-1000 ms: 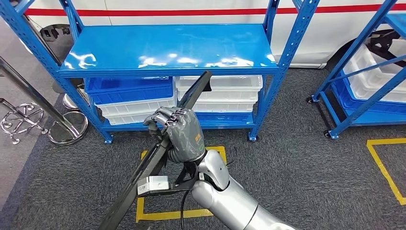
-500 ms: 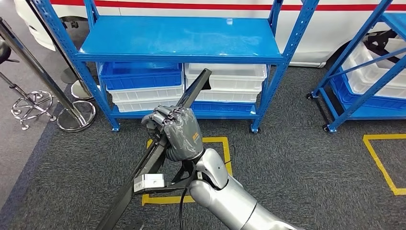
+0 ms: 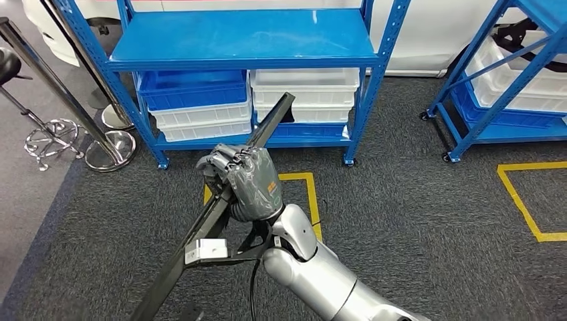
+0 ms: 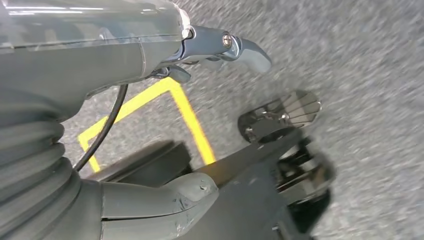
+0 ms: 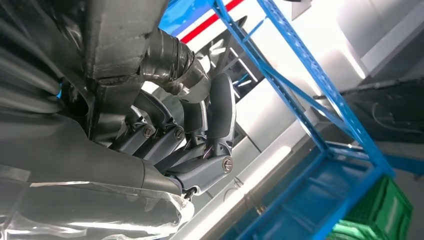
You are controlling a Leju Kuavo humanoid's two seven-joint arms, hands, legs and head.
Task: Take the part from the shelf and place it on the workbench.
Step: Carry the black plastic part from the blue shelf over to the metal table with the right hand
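The part [image 3: 272,122] is a long, flat black bar, tilted from the lower left up toward the blue shelf [image 3: 241,40]. My right hand [image 3: 245,184] grips it around the middle, held in the air in front of the shelf. In the right wrist view the dark fingers [image 5: 212,125] curl around the part [image 5: 120,45]. The shelf's top board is bare. In the left wrist view my left hand [image 4: 100,60] hangs over the grey carpet with thumb and fingers apart and nothing between them.
Blue bins [image 3: 194,90] and white bins [image 3: 304,87] fill the shelf's lower level. A second blue rack [image 3: 508,73] with white bins stands at the right. Chrome stand bases [image 3: 110,150] sit at the left. Yellow tape squares [image 3: 309,194] mark the carpet.
The whole picture has shifted: the shelf now sits higher and further off, so the camera has moved. My right hand keeps its hold on the part.
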